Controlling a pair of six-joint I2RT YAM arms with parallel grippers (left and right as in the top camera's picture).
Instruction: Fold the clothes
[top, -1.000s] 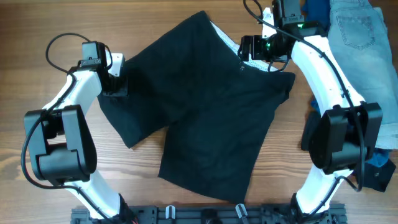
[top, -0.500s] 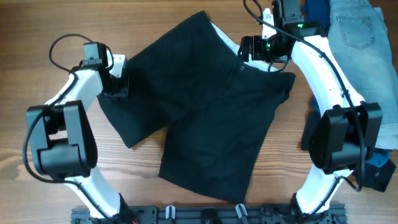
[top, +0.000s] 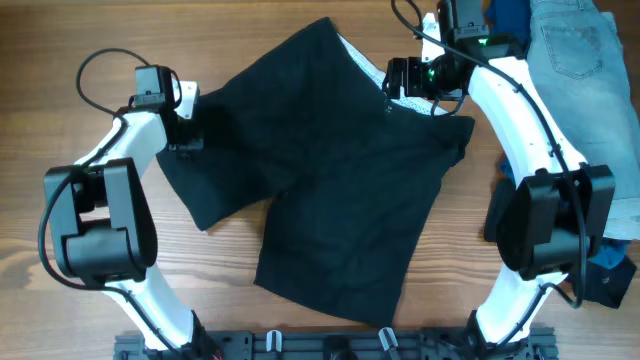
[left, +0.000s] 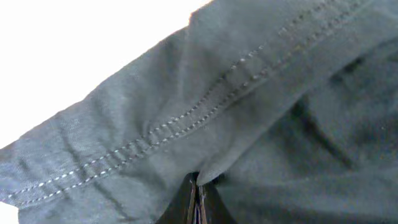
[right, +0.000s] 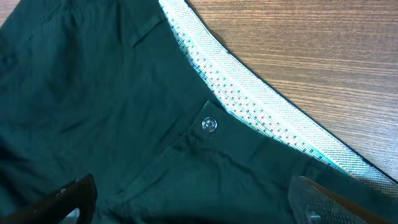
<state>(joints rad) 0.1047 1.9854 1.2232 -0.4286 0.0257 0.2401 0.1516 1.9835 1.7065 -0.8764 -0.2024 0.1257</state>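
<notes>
The black fabric shorts (top: 340, 170) are lying spread across the middle of the wooden bench (top: 60, 30), waistband toward the upper right of the overhead frame and legs trailing toward the lower left. The left pincer (top: 185, 135) is sitting at the outer edge of the left-hand leg. In the left wrist view its fingers are pressing together on a fold of cloth just below the stitched hem (left: 186, 118), so it is gripping the shorts. The right pincer (top: 408, 80) is hovering over the waistband with its jaws standing wide apart and holding nothing. Beneath it the small metal button (right: 209, 124) and the pale grey mesh lining (right: 249, 106) are showing.

The cloth is looking thin, limp and light, so it is likely going to sag and crease wherever it is unsupported. The doubled, stitched hem and waistband are offering the firmest places to pinch. Light-blue denim shorts (top: 585, 60) are waiting at the upper right.
</notes>
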